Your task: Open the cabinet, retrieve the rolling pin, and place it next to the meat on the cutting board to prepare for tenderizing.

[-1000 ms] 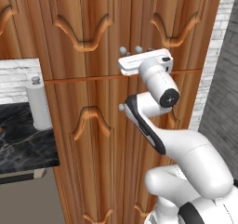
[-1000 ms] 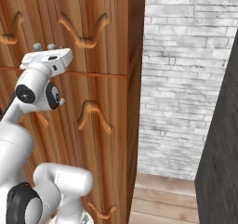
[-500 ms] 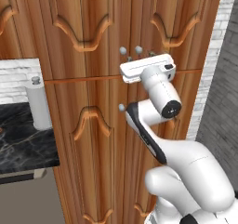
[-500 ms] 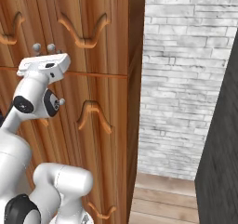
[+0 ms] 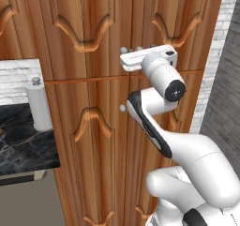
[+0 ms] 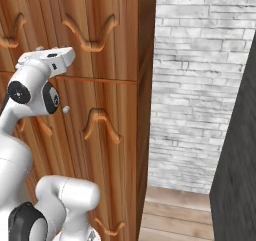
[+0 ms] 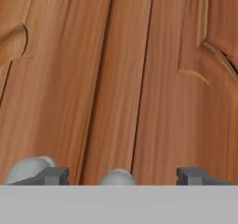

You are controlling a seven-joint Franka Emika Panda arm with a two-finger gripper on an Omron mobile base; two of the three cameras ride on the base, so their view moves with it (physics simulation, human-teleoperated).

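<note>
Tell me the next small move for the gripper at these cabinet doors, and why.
Probably ease forward and shut on a knob. The gripper stands open against the closed cabinet, and in the hand view one round knob sits between its fingertips, another knob beside them. The doors must open first.

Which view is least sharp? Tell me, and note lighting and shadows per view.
Hand view: softest, the cabinet grain smeared at close range, no glare. Left base view: flat even light, crisp edges, only gentle shading on the white arm. Right base view: brick wall bright and sharp, the dark panel at right nearly featureless.
</note>
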